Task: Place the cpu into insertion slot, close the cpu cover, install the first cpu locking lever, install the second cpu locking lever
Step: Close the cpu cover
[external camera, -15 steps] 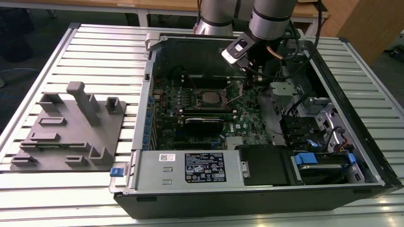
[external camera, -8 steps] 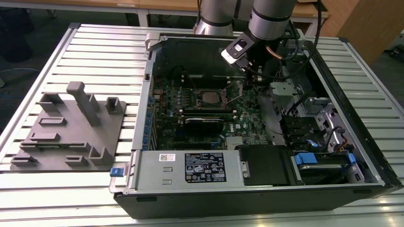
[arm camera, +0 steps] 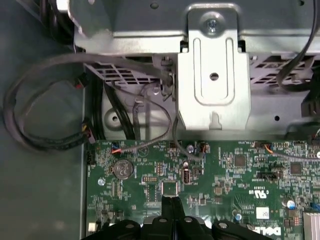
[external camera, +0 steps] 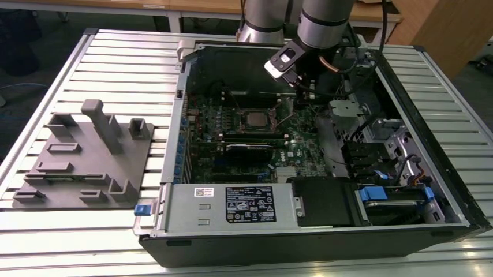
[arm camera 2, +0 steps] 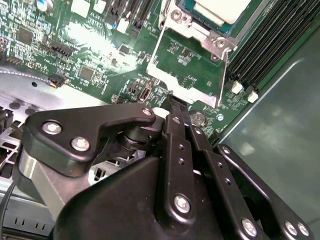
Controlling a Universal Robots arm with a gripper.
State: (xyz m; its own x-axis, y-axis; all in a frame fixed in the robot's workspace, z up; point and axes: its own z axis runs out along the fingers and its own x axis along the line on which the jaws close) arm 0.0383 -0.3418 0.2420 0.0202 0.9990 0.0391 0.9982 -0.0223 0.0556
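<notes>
Closest to you in the second wrist view is the end effector (arm camera 2: 172, 106). Its black linkage is up front and both fingers run together to one narrow tip, w/ no gap and nothing pinched that I can see. In the first wrist view the tip sits low over the green motherboard (arm camera: 240, 170).

The cpu (arm camera 2: 220, 7) sits in the insertion slot (arm camera 2: 200, 31), dull silver top up, w/ a silvery screwed rim round it. From the slot a thin silvery frame reaches toward the tip, green board showing thru its opening. I read that as the cpu cover (arm camera 2: 167, 84), not yet flat on the chip, but I can't be sure. Its near edge lies crosswise to the fingers, just beside the tip; I can't tell if they touch.

The relation you need: the cpu is straight ahead of the fingertips, beyond that frame. In the exterior view it's toward the exterior view's left of the end effector and nearer the camera.

Further out are the long black memory slots (arm camera 2: 270, 40) beside the slot, then the pc case (external camera: 308, 245) and a silver box w/ a white label (external camera: 246, 203) at its front. A grey fixture tray (external camera: 85, 156) sits beside the case on the slatted counter (external camera: 115, 52).
</notes>
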